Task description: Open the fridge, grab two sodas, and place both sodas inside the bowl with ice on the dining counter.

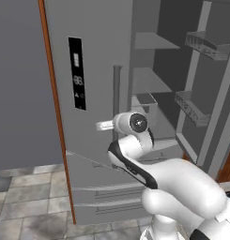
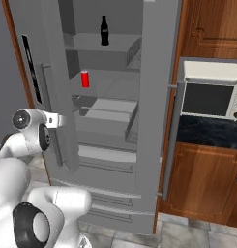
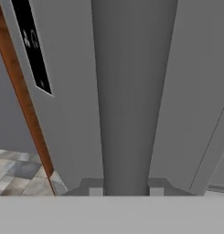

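Gripper (image 3: 120, 191) clamped on handle (image 3: 127, 91) of left fridge (image 2: 154, 97) door. Right door wide open. Could slip off and bang door. Black soda (image 2: 104, 30) on top shelf, red soda (image 2: 84, 79) lower.

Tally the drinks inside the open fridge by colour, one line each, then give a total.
Black bottle, upper shelf: 1
Red can, shelf below: 1
Total: 2 drinks in the fridge
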You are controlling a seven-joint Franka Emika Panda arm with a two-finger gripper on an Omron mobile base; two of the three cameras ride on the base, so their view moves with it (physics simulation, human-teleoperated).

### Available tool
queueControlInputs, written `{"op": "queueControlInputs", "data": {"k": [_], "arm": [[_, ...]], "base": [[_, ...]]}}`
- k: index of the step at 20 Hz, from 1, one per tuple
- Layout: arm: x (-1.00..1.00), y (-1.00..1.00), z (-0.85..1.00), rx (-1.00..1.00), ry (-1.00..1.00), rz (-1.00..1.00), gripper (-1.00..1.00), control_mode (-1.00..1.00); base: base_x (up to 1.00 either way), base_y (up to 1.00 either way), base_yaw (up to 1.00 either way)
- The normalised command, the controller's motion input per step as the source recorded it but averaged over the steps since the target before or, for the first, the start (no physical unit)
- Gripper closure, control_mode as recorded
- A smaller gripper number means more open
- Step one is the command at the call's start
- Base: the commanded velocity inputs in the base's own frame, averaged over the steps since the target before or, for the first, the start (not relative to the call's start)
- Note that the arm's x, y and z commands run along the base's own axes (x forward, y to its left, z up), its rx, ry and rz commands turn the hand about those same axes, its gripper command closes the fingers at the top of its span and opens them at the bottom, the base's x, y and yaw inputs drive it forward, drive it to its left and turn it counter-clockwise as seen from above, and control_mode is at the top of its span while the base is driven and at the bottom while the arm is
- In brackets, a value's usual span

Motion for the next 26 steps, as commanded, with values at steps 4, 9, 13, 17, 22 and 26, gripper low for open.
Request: {"op": "queueControlInputs", "data": {"k": [4, 9, 13, 17, 22, 26], "arm": [[-0.61, 0.74, -0.01, -0.05, 0.06, -0.04, -1.0, -1.0], [-0.55, 0.15, -0.18, 0.03, 0.0, -0.03, -1.0, -1.0], [-0.53, -0.49, 0.07, 0.34, 0.01, -0.02, -1.0, -1.0], [-0.51, -0.6, 0.25, 0.36, 0.07, -0.06, -1.0, -1.0], [-0.22, -0.62, 0.19, 0.34, 0.11, -0.04, -1.0, -1.0], [0.07, -0.37, 0.09, 0.34, 0.09, 0.0, -1.0, -1.0]], "base": [[0.0, 0.0, 0.0], [0.0, 0.0, 0.0], [0.0, 0.0, 0.0], [0.0, 0.0, 0.0], [0.0, 0.0, 0.0], [0.0, 0.0, 0.0]]}}
